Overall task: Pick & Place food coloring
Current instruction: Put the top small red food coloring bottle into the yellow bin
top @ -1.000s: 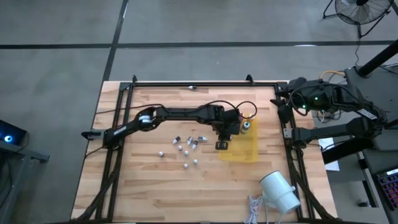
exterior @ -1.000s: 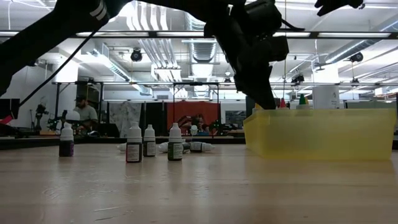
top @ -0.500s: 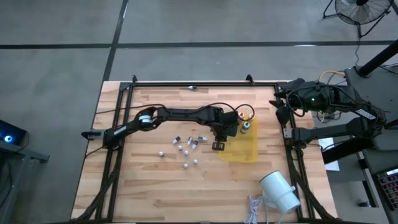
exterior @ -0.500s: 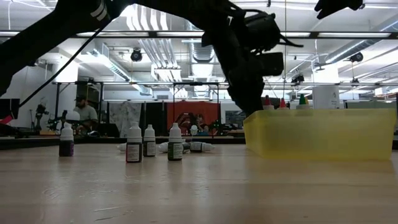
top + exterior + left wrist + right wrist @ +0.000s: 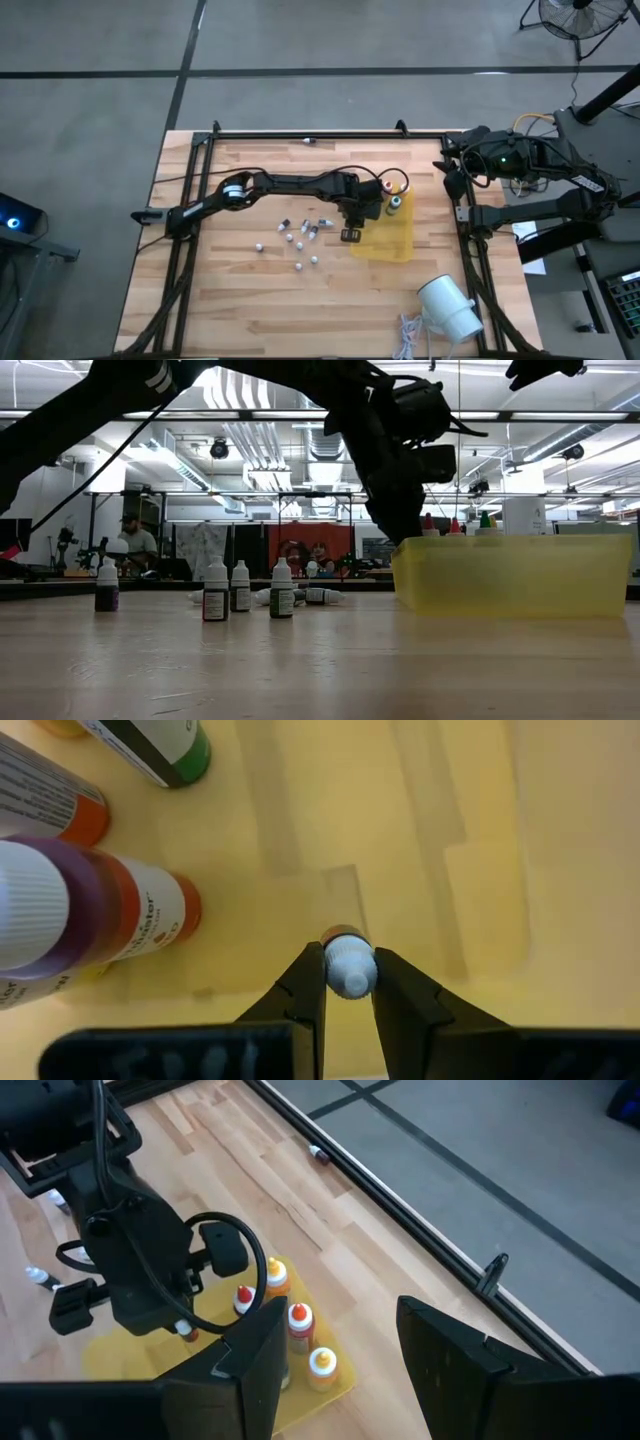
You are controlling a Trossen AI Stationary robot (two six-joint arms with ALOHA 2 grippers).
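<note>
Change: since a second ago, the left gripper (image 5: 349,982) has been shifted slightly toward the yellow tray's (image 5: 400,243) left edge.
Left gripper: clamped on a small white-capped vial (image 5: 348,964), held above the tray.
Right gripper (image 5: 335,1342): fingers apart, parked at the table's far right.
Loose vials (image 5: 298,240): scattered on the table left of the tray.
Bottles (image 5: 395,203): stood in the tray's far end.

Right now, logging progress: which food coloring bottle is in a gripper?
The small white-capped vial, pinched between the left gripper fingers above the yellow tray; the others stand free.
</note>
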